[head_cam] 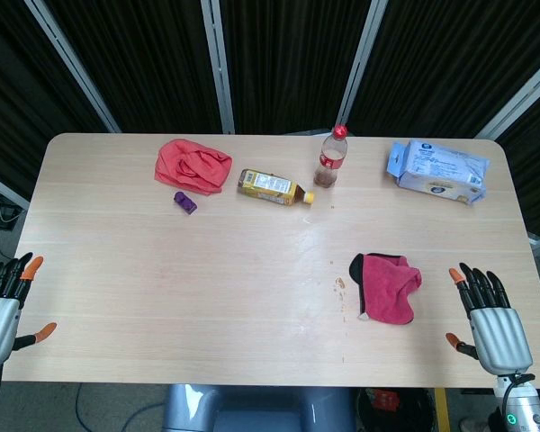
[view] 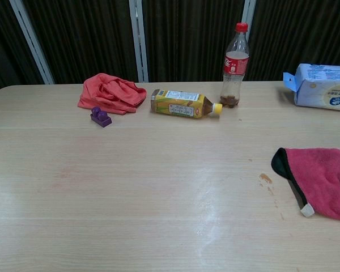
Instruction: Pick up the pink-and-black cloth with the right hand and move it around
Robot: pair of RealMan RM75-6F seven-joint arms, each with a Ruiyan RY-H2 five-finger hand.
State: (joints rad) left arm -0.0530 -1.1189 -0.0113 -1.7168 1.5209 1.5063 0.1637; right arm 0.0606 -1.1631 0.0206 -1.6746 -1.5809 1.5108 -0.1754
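The pink-and-black cloth point(head_cam: 387, 287) lies crumpled on the table's right half, pink on top with a black edge on its left side. In the chest view the cloth point(view: 321, 180) runs off the right border. My right hand point(head_cam: 489, 315) hovers at the table's near right edge, right of the cloth and apart from it, fingers spread and empty. At the near left edge, my left hand point(head_cam: 4, 301) is also spread and holds nothing. Neither hand shows in the chest view.
A red cloth point(head_cam: 193, 166) and a small purple block point(head_cam: 184, 201) lie at the back left. A yellow bottle point(head_cam: 273, 187) lies on its side mid-back, beside an upright cola bottle point(head_cam: 332, 157). A blue-white packet point(head_cam: 437, 170) sits back right.
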